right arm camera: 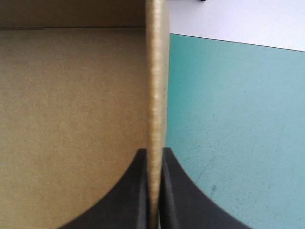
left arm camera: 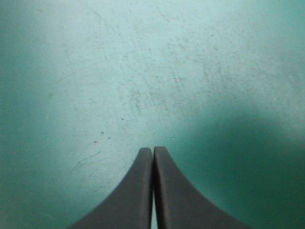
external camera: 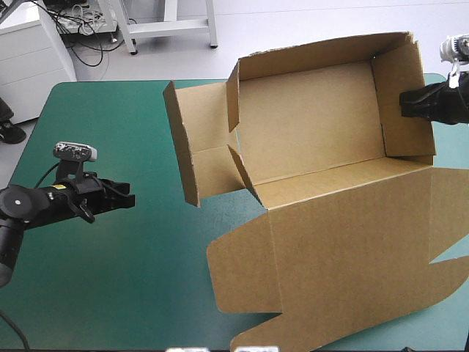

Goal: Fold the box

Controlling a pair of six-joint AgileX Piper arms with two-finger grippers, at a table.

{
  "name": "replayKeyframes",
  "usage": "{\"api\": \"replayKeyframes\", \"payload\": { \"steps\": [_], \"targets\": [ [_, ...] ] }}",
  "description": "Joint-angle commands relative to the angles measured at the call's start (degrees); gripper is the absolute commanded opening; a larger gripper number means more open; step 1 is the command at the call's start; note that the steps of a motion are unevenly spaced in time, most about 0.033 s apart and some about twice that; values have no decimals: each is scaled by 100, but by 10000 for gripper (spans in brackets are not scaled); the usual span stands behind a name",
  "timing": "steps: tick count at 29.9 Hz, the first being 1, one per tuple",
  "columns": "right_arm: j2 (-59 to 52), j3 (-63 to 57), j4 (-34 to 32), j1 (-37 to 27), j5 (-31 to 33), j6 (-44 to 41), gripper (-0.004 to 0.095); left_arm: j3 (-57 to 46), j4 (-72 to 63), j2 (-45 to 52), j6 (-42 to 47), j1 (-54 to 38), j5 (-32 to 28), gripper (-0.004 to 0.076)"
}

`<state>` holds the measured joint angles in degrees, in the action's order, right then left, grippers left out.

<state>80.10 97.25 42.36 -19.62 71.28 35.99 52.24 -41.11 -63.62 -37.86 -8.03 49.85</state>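
**High view.** The brown box of cut board [external camera: 315, 125] is found on the right half of the table with the teal-green cover [external camera: 110, 279], toward the far edge. A tray is partly formed. The far, near and right walls are raised. The left end panel [external camera: 192, 150] is splayed outward with its corner tabs loose, and the broad lid sheet [external camera: 344, 257] is spread toward the near edge. Raising and tucking the left end is judged to be the work left. The right gripper of two black fin-shaped fingers [external camera: 404, 103] is seen at the right wall. The left gripper [external camera: 130, 199] is held well apart from the box, over bare cover at the left.

**Left wrist view.** The jaws are shown pressed together in one point, with nothing between them. Only cover is seen ahead, and no board.

**Right wrist view.** What the high view leaves unsettled is settled here. The jaws are clamped on the upright edge of the right wall [right arm camera: 156, 71], with one finger inside the tray and one outside, above the cover.
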Motion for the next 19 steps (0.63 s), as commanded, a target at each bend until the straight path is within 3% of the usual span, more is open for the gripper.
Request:
{"api": "replayKeyframes", "payload": {
  "steps": [1, 5, 10, 14, 19],
  "targets": [
    [-253, 125, 453, -23, 23, -28, -24, 156, -1651, -232, -1111, -910, 808, -6],
    [-305, 125, 621, -14, 23, -28, -24, 99, -2820, -655, -1765, -1714, 1759, -6],
    [-365, 125, 707, 209, 23, -24, -24, 84, -3667, -1084, -1984, -1807, 2498, -6],
    [-365, 125, 708, 469, 23, -24, -23, 84, -4069, -1211, -2013, -1496, 2499, 12],
    [-365, 125, 1013, 511, 13, 22, -23, 95, -4358, -1211, -2066, -907, 2499, 171]
  ]
}}
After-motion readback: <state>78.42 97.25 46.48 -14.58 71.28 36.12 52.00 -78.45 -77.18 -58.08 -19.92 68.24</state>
